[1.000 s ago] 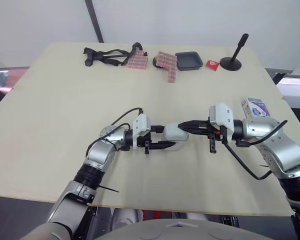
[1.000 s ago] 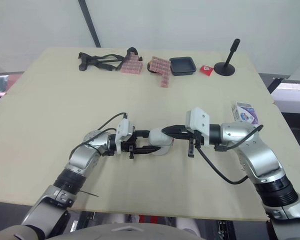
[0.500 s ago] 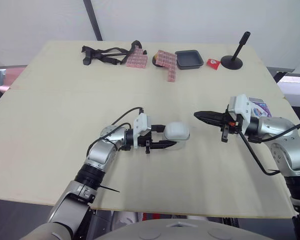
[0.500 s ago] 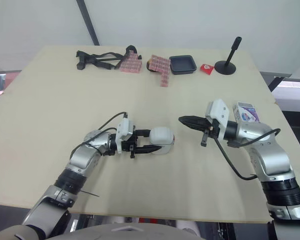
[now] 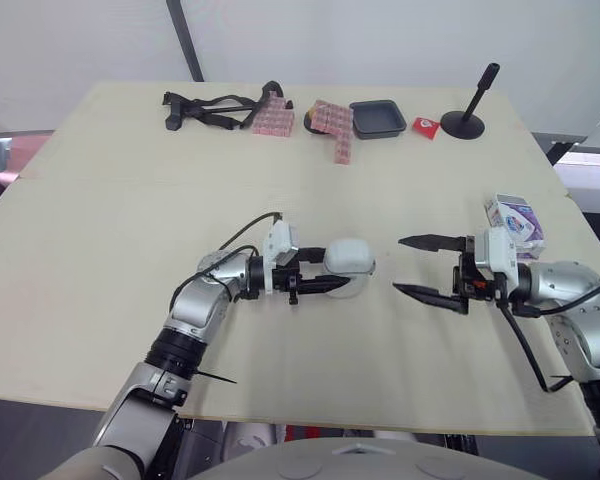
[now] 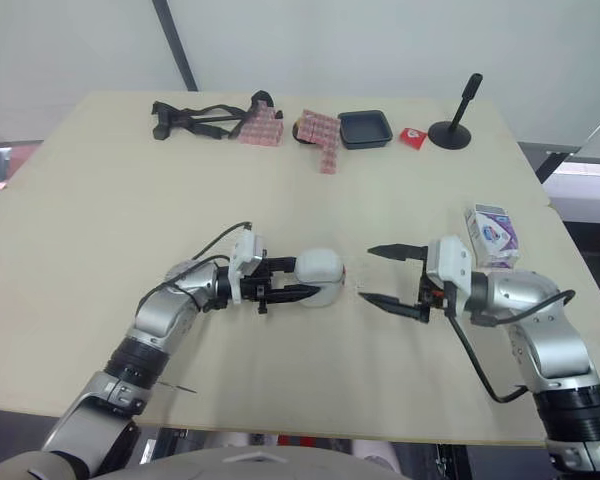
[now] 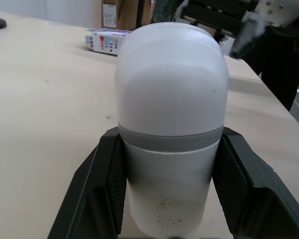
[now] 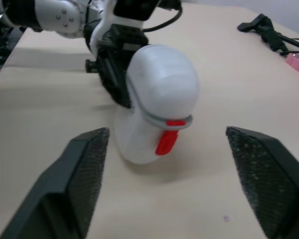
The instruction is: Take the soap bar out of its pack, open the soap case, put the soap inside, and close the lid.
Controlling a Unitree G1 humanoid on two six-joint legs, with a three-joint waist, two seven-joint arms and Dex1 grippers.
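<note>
White plastic soap case [image 5: 348, 258], lid down, is clamped at its base by the left gripper [image 5: 335, 270]. Near the case and facing it, the right gripper [image 5: 398, 264] is empty, fingers spread wide and pointed at the case's red latch [image 8: 165, 141]. The soap pack [image 5: 513, 215] lies well apart from the case, beyond the right gripper. Opening cleanly probably calls for one fingertip hooked under the latch while the left grip holds firm.
</note>
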